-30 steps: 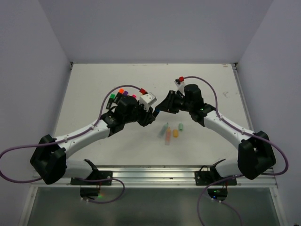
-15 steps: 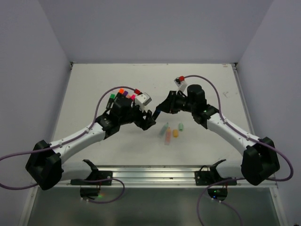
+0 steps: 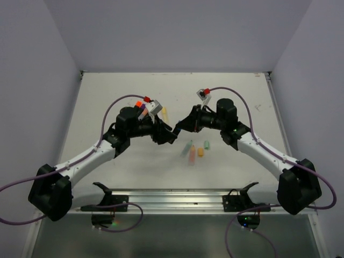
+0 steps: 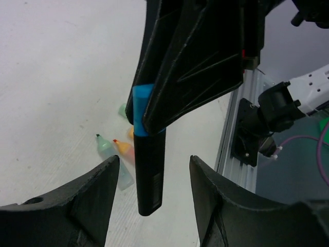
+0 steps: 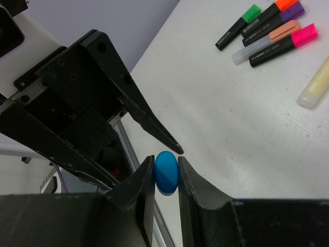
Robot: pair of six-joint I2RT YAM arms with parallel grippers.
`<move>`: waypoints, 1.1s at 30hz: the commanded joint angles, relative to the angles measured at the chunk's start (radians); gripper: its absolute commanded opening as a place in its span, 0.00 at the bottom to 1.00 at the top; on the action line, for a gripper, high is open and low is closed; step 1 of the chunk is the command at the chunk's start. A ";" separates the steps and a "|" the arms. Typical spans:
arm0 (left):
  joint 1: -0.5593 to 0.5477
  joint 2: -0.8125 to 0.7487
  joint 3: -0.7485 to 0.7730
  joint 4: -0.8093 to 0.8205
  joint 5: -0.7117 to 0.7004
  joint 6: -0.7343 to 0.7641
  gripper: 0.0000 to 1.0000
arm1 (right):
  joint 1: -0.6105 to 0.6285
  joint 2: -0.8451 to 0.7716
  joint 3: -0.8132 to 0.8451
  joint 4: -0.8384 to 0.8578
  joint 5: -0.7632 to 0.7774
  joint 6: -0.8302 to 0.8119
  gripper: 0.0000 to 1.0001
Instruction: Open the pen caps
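Your blue cap (image 4: 138, 103) sits flush on its black pen (image 4: 150, 177) with no gap at the joint, so this one is not yet open. The right gripper (image 5: 166, 163) pinches the cap between its two fingers and holds the pen off the table (image 3: 226, 91). The pen's long axis runs roughly across the table, capped end toward the right arm and butt end toward the left arm. You cannot tell from these views whether it dips. The left gripper (image 4: 154, 159) straddles the black body with its fingers spread, a gap on each side, gripping nothing. I judge you are at the step just before the pull: the left fingers need to close on the body, then the two parts draw apart along that axis.

Near the pen, toward the arm bases and the right arm's side, lies a cluster of pastel pieces (image 3: 193, 152). The left wrist view shows a mint pen (image 4: 107, 148) and an orange-tipped pen (image 4: 123, 149) with bare tips, so some look already opened. Just beyond the pen lies a pastel yellow pen (image 5: 315, 86) that looks whole. Farther out to the far left is a row of pens (image 5: 267, 41) with green, orange, purple, peach and pink caps on. Most of the job looks left to do.
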State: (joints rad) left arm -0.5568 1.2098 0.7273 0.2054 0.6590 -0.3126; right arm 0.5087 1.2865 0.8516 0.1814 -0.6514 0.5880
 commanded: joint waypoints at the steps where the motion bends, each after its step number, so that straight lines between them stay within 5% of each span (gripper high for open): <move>1: 0.005 0.013 -0.009 0.129 0.143 -0.054 0.60 | -0.002 -0.016 -0.008 0.096 -0.048 0.022 0.00; 9: 0.003 0.053 -0.022 0.144 0.171 -0.056 0.48 | -0.002 -0.012 -0.016 0.171 -0.062 0.065 0.00; 18: 0.003 0.065 -0.022 0.140 0.172 -0.049 0.00 | -0.002 -0.013 -0.037 0.217 -0.065 0.084 0.00; 33: 0.003 0.025 -0.204 0.232 0.225 -0.129 0.00 | -0.131 -0.098 -0.072 0.351 -0.040 0.127 0.00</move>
State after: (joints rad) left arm -0.5568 1.2613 0.6041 0.4652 0.8188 -0.4030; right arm 0.4843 1.2568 0.7444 0.3805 -0.7509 0.6956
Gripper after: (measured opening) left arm 0.266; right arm 0.237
